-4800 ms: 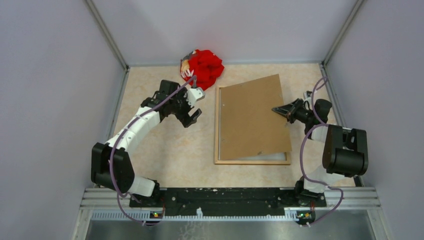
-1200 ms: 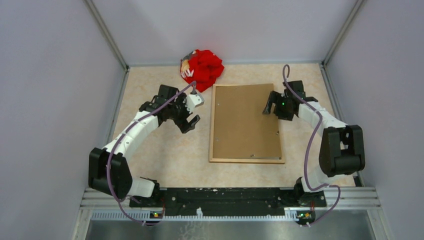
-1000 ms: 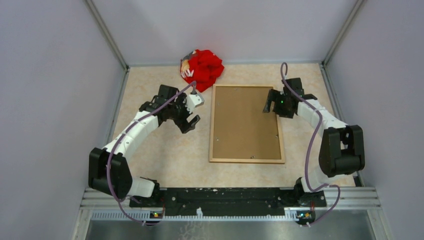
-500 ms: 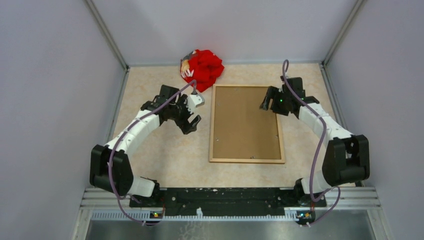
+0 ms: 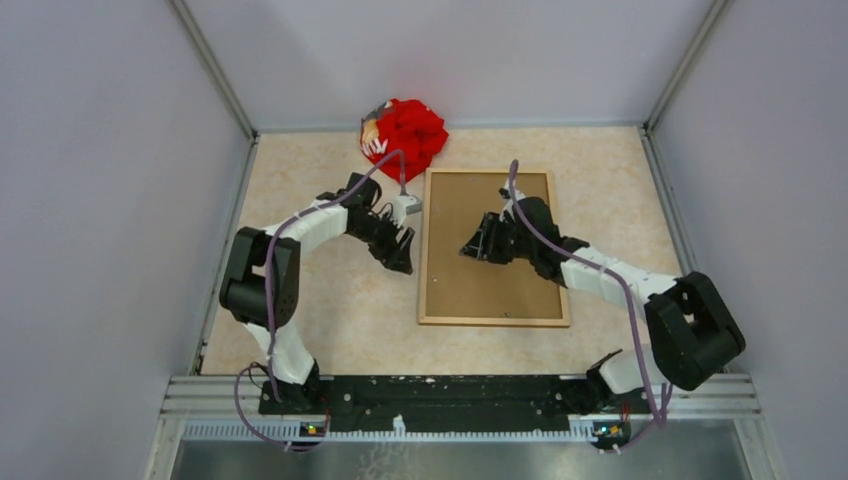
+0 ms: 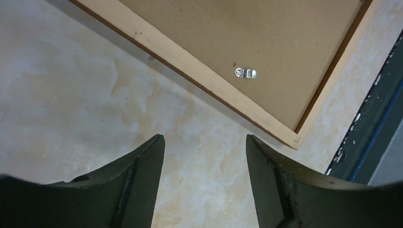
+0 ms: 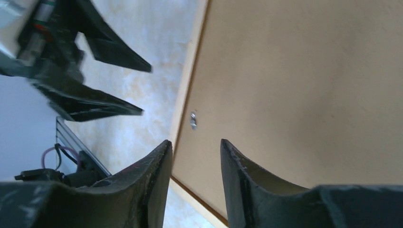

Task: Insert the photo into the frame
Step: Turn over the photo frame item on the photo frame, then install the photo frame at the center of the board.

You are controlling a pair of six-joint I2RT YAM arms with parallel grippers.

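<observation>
Handling guess: thin brown wooden picture frame (image 5: pixel 494 321) is laid face down centre-right, brown backing board (image 5: pixel 490 290) seated inside, photo hidden. Light, stiff, probably best gripped by a rail. Left gripper (image 5: pixel 402 262), right gripper (image 5: pixel 471 251): fingers spread, nothing pinched.

Nothing there could be read with any certainty. The crumpled red bundle (image 5: pixel 405 135) at the far edge of the tabletop (image 5: pixel 320 300) carried some white lettering on its left side, but it was too small and too creased for me to make out a word.
</observation>
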